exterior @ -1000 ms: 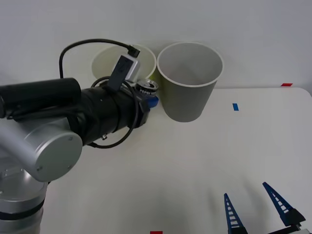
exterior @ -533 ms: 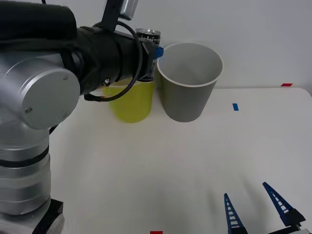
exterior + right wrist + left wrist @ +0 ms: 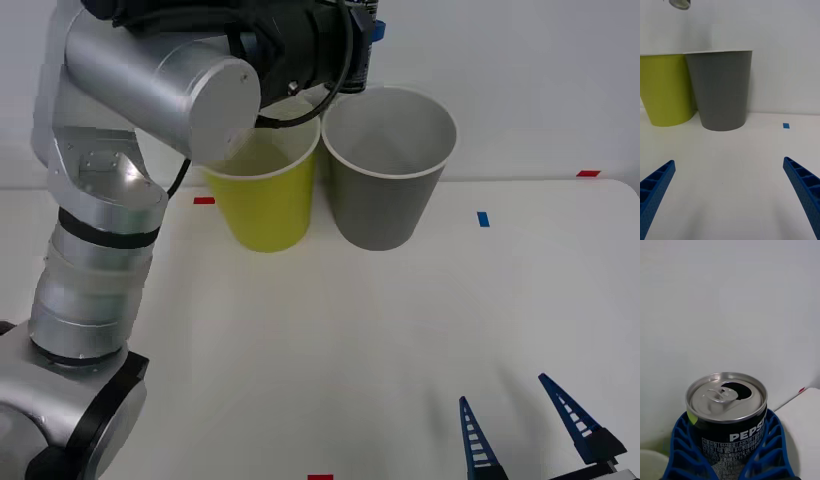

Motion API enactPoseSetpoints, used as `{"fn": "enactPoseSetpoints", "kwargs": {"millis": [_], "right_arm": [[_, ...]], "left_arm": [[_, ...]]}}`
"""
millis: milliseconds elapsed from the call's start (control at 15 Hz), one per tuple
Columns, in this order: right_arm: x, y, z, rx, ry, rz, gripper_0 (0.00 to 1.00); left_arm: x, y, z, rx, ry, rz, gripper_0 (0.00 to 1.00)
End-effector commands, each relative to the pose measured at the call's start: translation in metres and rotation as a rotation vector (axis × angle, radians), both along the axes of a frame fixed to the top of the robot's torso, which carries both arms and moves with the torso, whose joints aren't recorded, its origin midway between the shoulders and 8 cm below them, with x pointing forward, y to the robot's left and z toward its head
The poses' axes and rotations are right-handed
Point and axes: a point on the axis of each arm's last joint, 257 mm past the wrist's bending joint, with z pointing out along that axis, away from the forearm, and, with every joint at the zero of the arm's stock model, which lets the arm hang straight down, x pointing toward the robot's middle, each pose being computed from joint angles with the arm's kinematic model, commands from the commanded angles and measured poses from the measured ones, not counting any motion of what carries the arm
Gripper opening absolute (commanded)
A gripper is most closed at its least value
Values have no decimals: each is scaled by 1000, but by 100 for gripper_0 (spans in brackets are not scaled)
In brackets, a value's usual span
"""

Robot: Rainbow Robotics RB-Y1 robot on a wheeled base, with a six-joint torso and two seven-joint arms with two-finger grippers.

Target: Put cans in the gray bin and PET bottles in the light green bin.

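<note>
My left gripper (image 3: 366, 36) is raised high at the back and is shut on the can (image 3: 360, 62), a dark Pepsi can (image 3: 727, 416) with a silver top and an opened tab. The can hangs upright in the air, above where the rims of the two bins meet; its base (image 3: 680, 3) shows from below. The gray bin (image 3: 385, 210) stands upright to the right of the light green bin (image 3: 265, 215), the two side by side and close together. My right gripper (image 3: 525, 432) waits open low at the table's front right. PET bottles are out of view.
The white table (image 3: 300, 340) carries small tape marks: blue (image 3: 483, 219) right of the gray bin, red (image 3: 587, 174) at the far right and red (image 3: 204, 200) left of the green bin. The left arm's big silver links (image 3: 105, 230) stand tall at the left.
The left arm has lifted the can up and to the right, from beside the green bin's rim to high above the bins' rims. The right gripper has not moved.
</note>
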Motion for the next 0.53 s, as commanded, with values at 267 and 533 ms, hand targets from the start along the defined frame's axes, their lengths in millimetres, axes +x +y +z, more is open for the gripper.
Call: {"fn": "enactPoseSetpoints", "kwargs": {"millis": [267,533], "right_arm": [[0,0,0,0,0,0,100],[0,0,0,0,0,0,100]], "left_arm": [[29,-61,-21,-119,-71,-75,0],[47,-67,-35,-149,-119,-65,0]]}}
